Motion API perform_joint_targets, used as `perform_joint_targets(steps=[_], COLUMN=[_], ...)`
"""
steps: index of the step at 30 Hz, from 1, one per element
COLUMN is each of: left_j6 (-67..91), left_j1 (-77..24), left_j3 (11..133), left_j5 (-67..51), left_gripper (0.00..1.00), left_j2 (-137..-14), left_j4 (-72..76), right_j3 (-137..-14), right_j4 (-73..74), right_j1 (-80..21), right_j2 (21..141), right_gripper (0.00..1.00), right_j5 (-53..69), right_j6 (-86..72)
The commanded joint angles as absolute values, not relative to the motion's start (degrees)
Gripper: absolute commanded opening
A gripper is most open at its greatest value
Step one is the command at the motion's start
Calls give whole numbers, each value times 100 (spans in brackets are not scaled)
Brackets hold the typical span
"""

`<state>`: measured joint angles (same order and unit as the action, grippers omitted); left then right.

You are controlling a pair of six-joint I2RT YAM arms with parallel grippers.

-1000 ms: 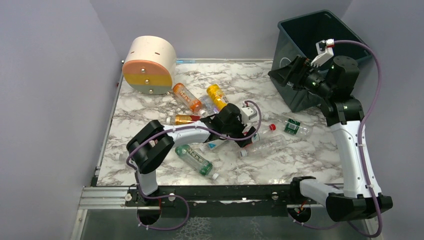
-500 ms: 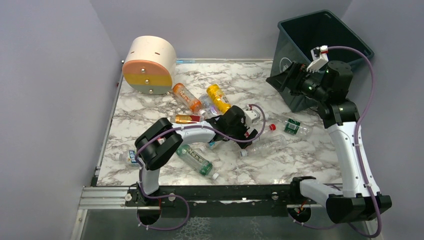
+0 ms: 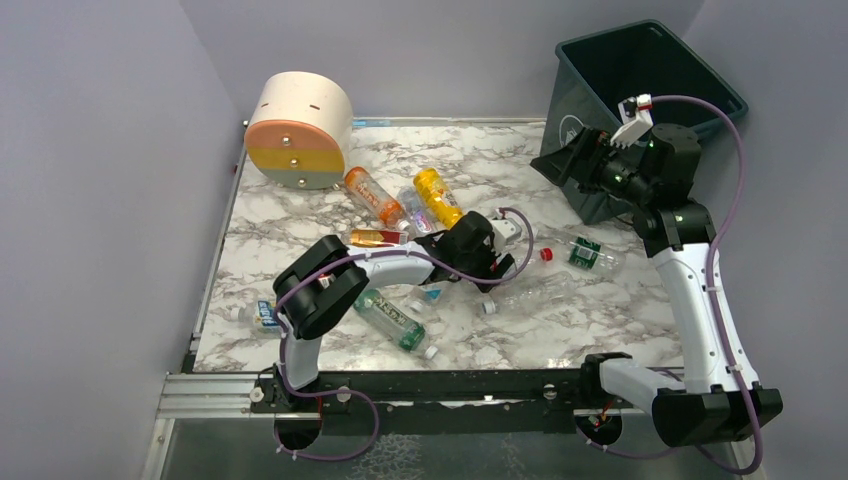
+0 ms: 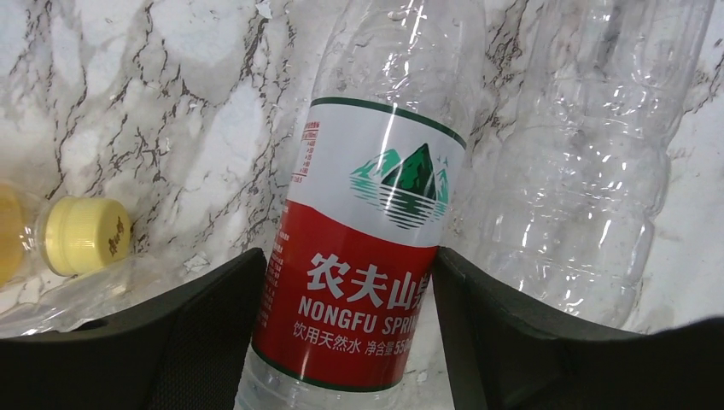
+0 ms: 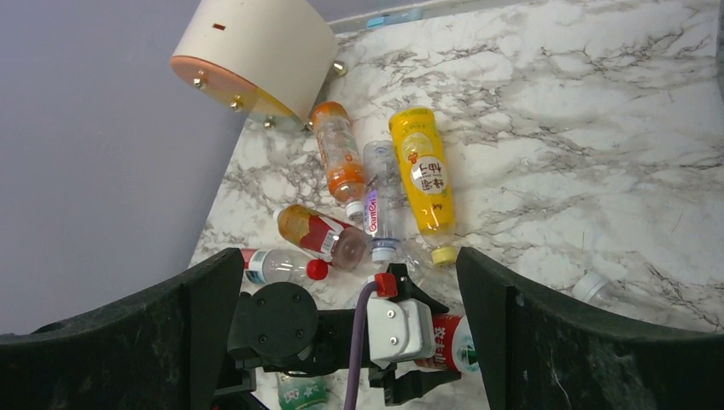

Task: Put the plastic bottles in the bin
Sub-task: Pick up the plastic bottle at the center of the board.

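Note:
A clear plastic bottle with a red and white label (image 4: 367, 256) lies on the marble table. My left gripper (image 4: 348, 260) has both black fingers pressed against its sides. From above, this left gripper (image 3: 497, 262) is low at the table's middle, and the held bottle's red cap (image 3: 545, 254) pokes out to the right. Another clear bottle (image 4: 589, 171) lies right beside it. My right gripper (image 3: 570, 158) hangs open and empty, high beside the dark teal bin (image 3: 580, 110). Orange (image 3: 375, 195), yellow (image 3: 437, 196) and green-label (image 3: 390, 318) bottles lie scattered around.
A cream cylinder (image 3: 298, 130) with an orange and green face stands at the back left. A clear green-label bottle (image 3: 590, 252) lies in front of the bin. An amber red-label bottle (image 5: 320, 235) and a red-capped bottle (image 5: 277, 266) lie by my left arm.
My left gripper's jaws have come together onto the red-label bottle after settling over it. The right gripper has drifted a little down by the bin, still open.

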<state>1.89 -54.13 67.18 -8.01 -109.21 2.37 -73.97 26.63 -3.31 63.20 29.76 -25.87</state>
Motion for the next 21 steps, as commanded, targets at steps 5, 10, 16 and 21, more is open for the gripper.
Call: perform_joint_targets(steps=[5,10,16,21], left_j6=[205,189,201,231], left_j1=[-5458,-5458,-5462,-5458], left_j3=[6958,7054,7011,6950], left_j5=[-597,-598,-609,-574], left_gripper=[60,55,53,50], left_j2=[-10839,-10648,-10223,-9852], left_j4=[77,-53,-93,-130], right_j3=[-7331,-7371,-7386,-7341], right_j4=[2588,2576,2589,2586], right_j1=[-334,-334,-334,-334], right_j2=[6243,6270,6279,6274], right_gripper=[97,96,96,96], right_j5=[3138,3155,3144,3120], right_j6=[-2494,-2522,-2515,-2519])
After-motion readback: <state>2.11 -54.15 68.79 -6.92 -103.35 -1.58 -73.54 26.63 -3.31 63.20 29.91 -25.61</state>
